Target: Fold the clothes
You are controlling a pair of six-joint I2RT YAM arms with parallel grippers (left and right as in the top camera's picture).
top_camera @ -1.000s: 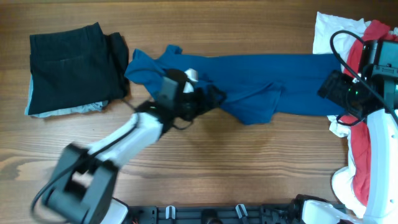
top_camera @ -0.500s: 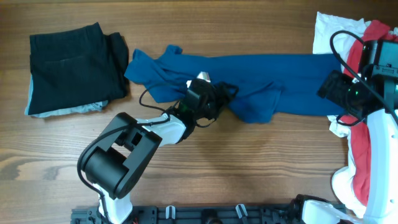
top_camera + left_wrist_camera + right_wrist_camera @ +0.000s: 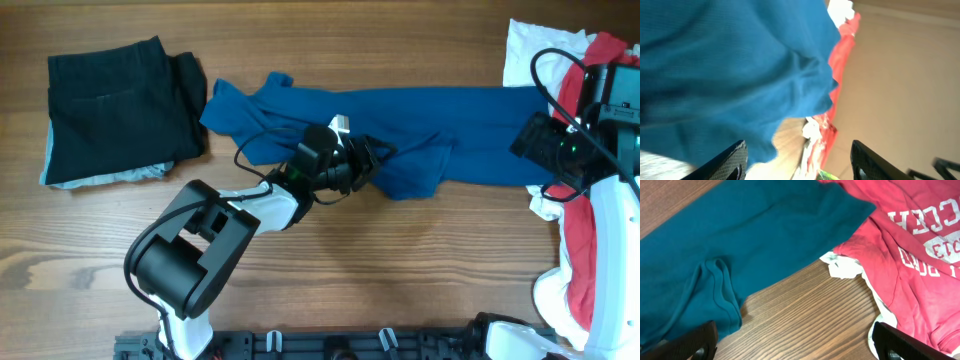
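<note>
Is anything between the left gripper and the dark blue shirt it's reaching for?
Nothing visible. The left gripper sits right at the blue shirt's crumpled lower edge, mid-table. Its wrist camera shows blue cloth, bare table and red and white clothes beyond its parted fingers.

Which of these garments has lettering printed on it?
The red garment at the far right: it bears white letters, while the blue shirt and the black garment are plain.

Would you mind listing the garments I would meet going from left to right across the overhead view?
Folded black garment → dark blue shirt, spread lengthwise across the middle → pile of red and white clothes at the right edge.
</note>
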